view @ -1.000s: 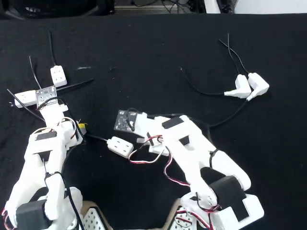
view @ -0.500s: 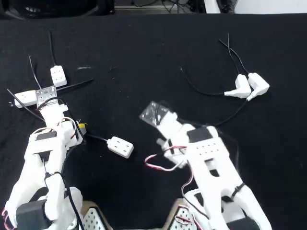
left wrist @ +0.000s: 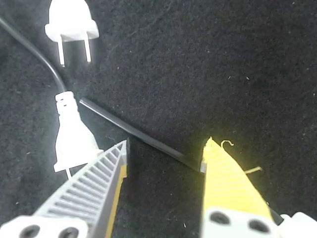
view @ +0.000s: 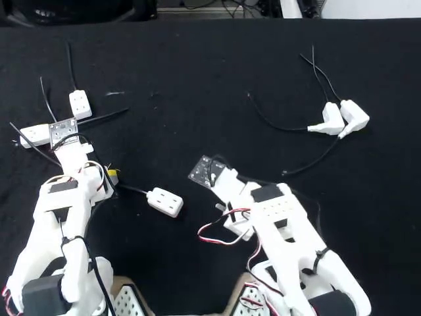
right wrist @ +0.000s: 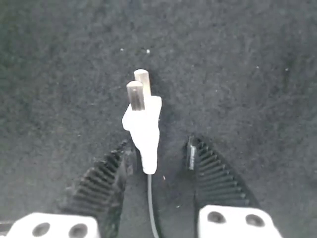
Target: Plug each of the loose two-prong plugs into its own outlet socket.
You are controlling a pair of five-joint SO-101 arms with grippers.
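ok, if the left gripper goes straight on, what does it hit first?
Probably the black cable, which crosses the gap right at the open fingertips of the left gripper; its height above the cable is unclear.

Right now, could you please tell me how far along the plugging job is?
Done: nothing clearly; the outlet socket sits empty, and I cannot tell whether the two white pieces are mated. In hand: the right claw is open around a two-prong plug. Still to do: a corded plug and another plug lie by the open left claw.
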